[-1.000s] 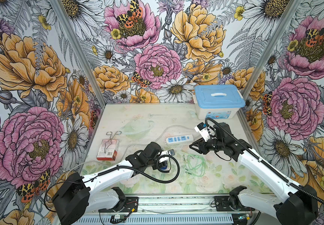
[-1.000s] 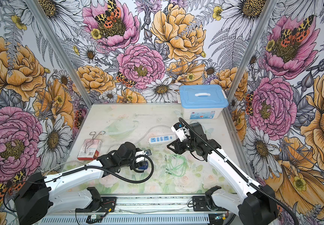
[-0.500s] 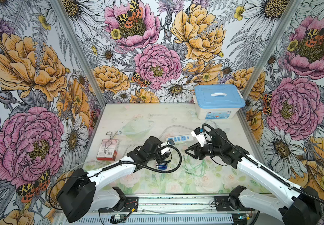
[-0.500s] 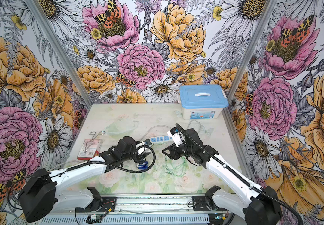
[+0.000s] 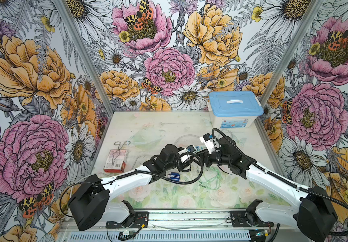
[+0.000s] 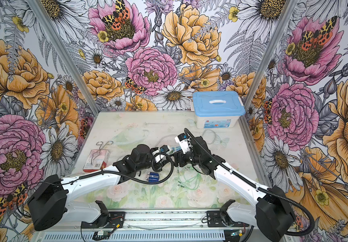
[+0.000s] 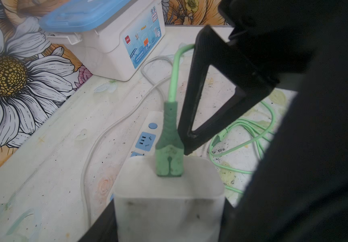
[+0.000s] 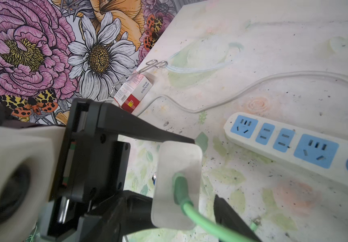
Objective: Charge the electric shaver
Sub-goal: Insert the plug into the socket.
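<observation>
The electric shaver, small and dark blue with pale stripes, lies on the table under my left forearm, apart from both grippers. My left gripper is shut on a white cube charger, held well above the table. A green cable is plugged into the charger's face. My right gripper faces the left one, open, with its jaws on either side of the green plug and not pressing it. The white-and-blue power strip lies just behind both grippers.
The green cable's slack is coiled on the table under the right arm. A blue-lidded white box stands at the back right. A red-and-white carton with metal forceps on it lies at the left. The strip's pale cord runs across the table.
The two grippers have come together at the table's middle, the left carrying the charger away from the shaver. The right gripper's jaws have widened off the green plug.
</observation>
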### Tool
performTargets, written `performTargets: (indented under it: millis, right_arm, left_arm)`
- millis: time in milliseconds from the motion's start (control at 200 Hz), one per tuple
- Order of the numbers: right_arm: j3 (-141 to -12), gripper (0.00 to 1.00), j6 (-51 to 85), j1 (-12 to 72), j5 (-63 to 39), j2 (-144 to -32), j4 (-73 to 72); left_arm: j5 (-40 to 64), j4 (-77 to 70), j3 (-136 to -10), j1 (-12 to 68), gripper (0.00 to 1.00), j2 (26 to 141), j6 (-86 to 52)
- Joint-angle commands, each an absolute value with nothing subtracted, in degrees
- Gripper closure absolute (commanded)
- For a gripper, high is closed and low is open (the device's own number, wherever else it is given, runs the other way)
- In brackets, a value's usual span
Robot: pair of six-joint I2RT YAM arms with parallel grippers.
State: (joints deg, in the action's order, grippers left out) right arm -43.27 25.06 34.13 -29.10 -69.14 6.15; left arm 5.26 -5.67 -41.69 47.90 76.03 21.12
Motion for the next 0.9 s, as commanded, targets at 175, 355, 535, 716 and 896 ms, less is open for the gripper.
performTargets:
  millis: [175,355,535,716,896]
  right_arm:
    - [-44.97,0.4,25.93,34.54,-27.85,-72.1,3.56]
    - [-45.61,0.6,26.1,34.72,-28.11,-73.46,3.56]
    - [-45.88,1.0,26.71,34.8,-27.69,-73.17,3.69]
    - [-46.66,1.0,26.86,34.72,-24.01,-73.62,4.64]
    - [-49.46,1.0,23.93,34.48,-13.26,-76.93,9.5]
  left_arm:
    - [7.35,-8.81,-44.54,49.39,1.0,75.23,21.62]
    - [8.2,-8.77,-45.39,49.71,1.0,75.98,21.3]
    - [9.02,-5.95,-46.61,48.7,0.5,75.91,20.27]
    - [8.62,-0.22,-47.6,46.87,0.01,72.0,20.61]
    - [5.45,12.64,-53.85,39.1,0.01,68.03,9.31]
